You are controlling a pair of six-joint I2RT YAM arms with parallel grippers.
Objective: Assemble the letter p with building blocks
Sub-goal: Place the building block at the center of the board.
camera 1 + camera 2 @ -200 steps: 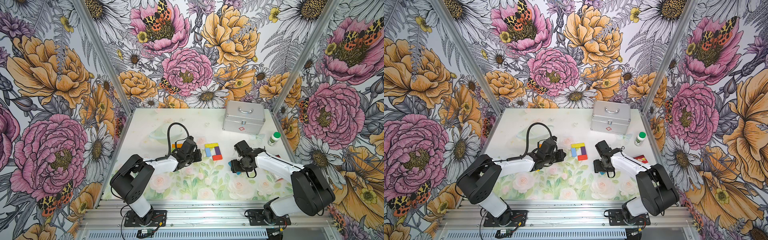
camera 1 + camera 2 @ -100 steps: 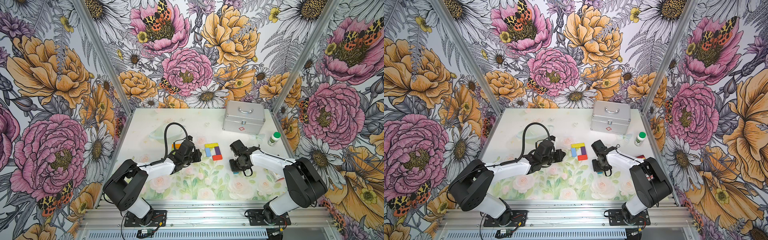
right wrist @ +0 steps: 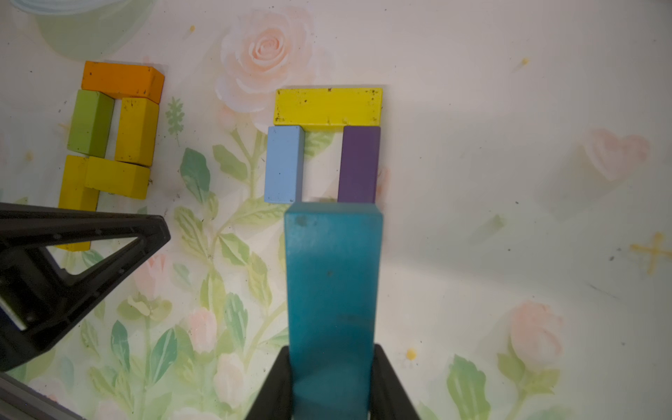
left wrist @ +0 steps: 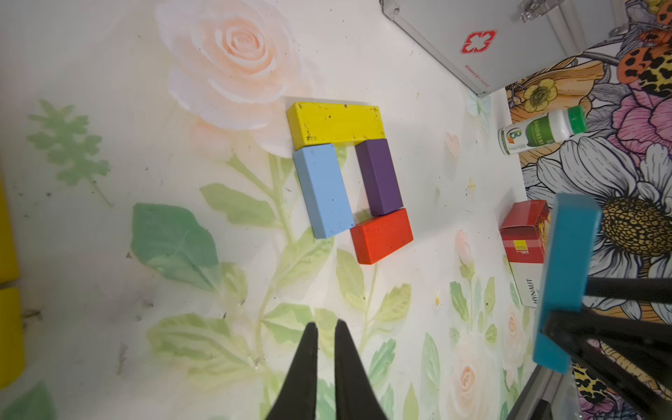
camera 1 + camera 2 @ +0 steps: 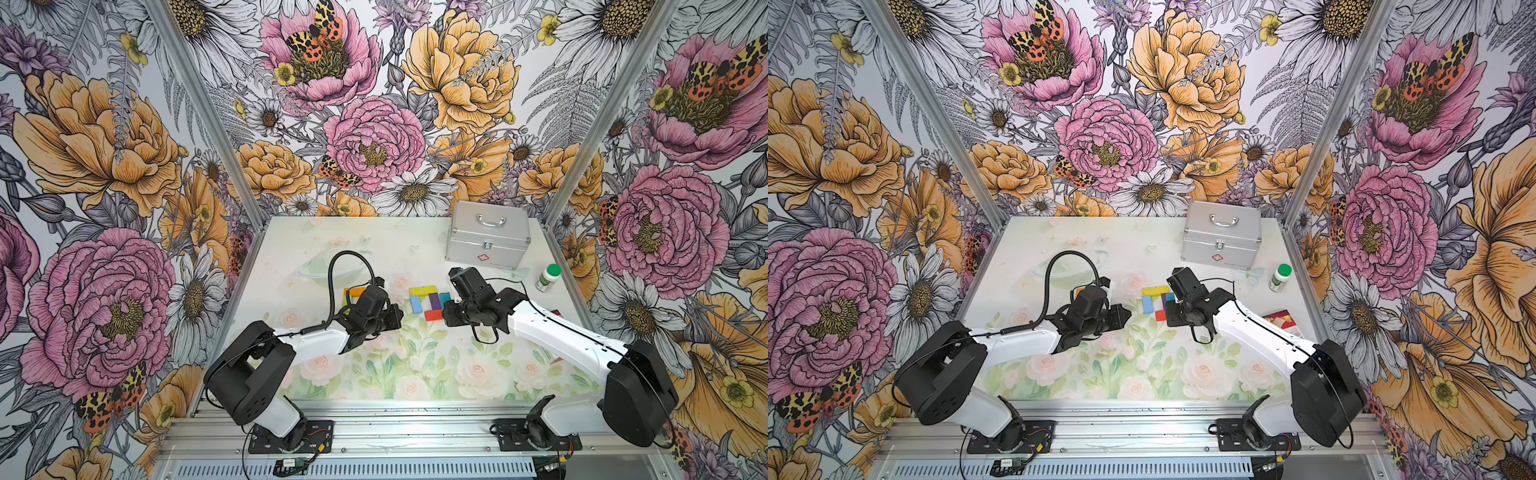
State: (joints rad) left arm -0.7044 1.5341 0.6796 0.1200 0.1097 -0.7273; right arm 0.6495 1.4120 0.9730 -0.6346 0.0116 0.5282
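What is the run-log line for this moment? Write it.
left pincer: shut, empty | right pincer: shut on flat teal wooden block | laid: flat yellow wooden block, light-blue block, purple block, red block

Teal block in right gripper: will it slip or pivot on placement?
Probably rigid: teal block shows straight edges in the right gripper. Most overhangs the fingers, so it may pivot if its tip hits the red block. Flat faces: unlikely to roll.

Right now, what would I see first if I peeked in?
You'd spot the right gripper pinching a flat teal wooden block, held close to a little frame of yellow, light-blue, purple and red blocks mid-table. Behind, a shiny silver metal case stands at the back right, and huge flower-print walls wrap everything.
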